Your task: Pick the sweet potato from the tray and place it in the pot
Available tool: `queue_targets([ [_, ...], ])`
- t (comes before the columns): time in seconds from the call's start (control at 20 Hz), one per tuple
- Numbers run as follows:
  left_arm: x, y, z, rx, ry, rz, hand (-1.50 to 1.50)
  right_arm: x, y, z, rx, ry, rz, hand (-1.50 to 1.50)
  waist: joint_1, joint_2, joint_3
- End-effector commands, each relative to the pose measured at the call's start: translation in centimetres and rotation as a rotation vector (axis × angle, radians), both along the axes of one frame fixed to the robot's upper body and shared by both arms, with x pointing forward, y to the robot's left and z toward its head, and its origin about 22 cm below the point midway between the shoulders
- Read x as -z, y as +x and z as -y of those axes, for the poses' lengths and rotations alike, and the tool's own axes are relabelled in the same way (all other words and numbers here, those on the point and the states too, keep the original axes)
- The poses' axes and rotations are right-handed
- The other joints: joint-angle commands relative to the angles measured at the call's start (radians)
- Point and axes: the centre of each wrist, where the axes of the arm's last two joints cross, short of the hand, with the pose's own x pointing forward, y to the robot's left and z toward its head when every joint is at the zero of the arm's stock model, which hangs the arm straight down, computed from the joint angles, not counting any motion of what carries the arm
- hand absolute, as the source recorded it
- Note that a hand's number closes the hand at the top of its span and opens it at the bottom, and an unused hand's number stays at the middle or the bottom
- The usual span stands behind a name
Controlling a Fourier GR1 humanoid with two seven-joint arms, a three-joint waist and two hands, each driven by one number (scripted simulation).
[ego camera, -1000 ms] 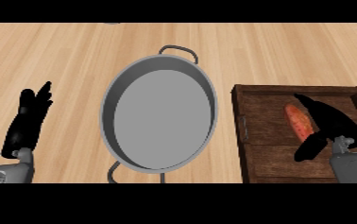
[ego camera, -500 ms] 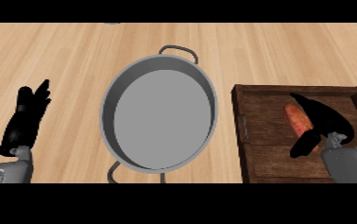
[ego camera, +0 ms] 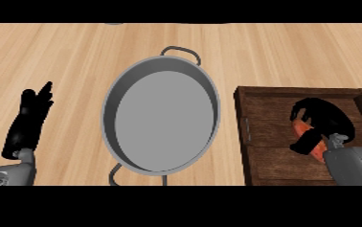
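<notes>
The orange sweet potato (ego camera: 305,127) lies on the dark wooden tray (ego camera: 272,125) at the right, mostly hidden under my right hand (ego camera: 324,120). That hand's fingers and thumb curl round the sweet potato, and only orange bits show below the fingers. A grey pot (ego camera: 161,113) with two loop handles stands in the middle of the counter, to the left of the tray, with nothing inside. My left hand (ego camera: 28,123) rests open at the left edge, fingers pointing up, well away from the pot.
The light wooden counter (ego camera: 78,58) stretches behind and to the left of the pot. The tray's raised rim runs close to the pot's right side.
My right hand has lowered onto the sweet potato and its fingers have curled round it, covering most of it. The left hand, pot and tray have stayed put.
</notes>
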Motion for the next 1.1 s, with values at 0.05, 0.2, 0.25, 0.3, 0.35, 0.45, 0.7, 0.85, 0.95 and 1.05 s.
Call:
queue_targets([
  [0.05, 0.4, 0.0, -0.5, -0.008, 0.005, 0.005, 0.0, -0.4, -0.1, -1.1, -0.037, -0.059, 0.066, 1.5, -0.001, 0.005, 0.007],
  [0.2, 0.2, -0.1, -0.4, -0.015, 0.007, -0.006, 0.0, -0.2, -1.1, -0.5, -0.037, -0.072, 0.124, 1.5, -0.001, 0.005, 0.008],
  [0.25, 0.9, -1.4, 0.6, -0.016, 0.015, 0.002, 0.0, -1.4, -0.8, 0.4, -0.036, -0.072, 0.145, 1.5, 0.001, 0.005, 0.008],
  [0.3, 0.3, 0.7, -0.3, 0.009, 0.002, 0.003, 0.0, -2.4, 0.3, -0.6, -0.024, -0.098, 0.152, 1.5, -0.001, 0.006, 0.007],
  [0.35, -1.7, 0.3, -0.2, -0.025, 0.013, 0.015, 0.0, -2.5, -0.7, -1.3, -0.003, -0.093, 0.192, 1.5, -0.001, 0.004, 0.008],
  [0.45, 0.2, 1.2, 1.9, -0.001, -0.017, -0.013, 0.0, -1.7, -4.1, -1.6, -0.052, -0.115, 0.204, 1.5, -0.011, 0.004, 0.007],
  [0.7, 0.0, -0.9, -1.1, -0.018, -0.02, -0.024, 0.0, -2.7, -11.6, -4.0, -0.11, -0.141, 0.274, 1.5, -0.02, 0.0, 0.007],
  [0.85, -0.9, -1.2, 1.6, -0.023, -0.01, -0.008, 0.0, -6.4, -12.0, -4.9, -0.068, -0.172, 0.417, 1.5, -0.017, -0.003, 0.007],
  [0.95, 0.2, -0.1, 0.3, -0.022, 0.009, -0.007, 0.0, -7.7, -13.0, -5.1, -0.066, -0.082, 0.502, 1.5, -0.027, 0.001, 0.007],
  [1.05, 0.5, -1.1, -0.8, -0.033, 0.013, -0.002, 0.0, -10.2, -14.0, -6.0, -0.078, -0.053, 0.66, 1.5, -0.03, -0.003, 0.006],
])
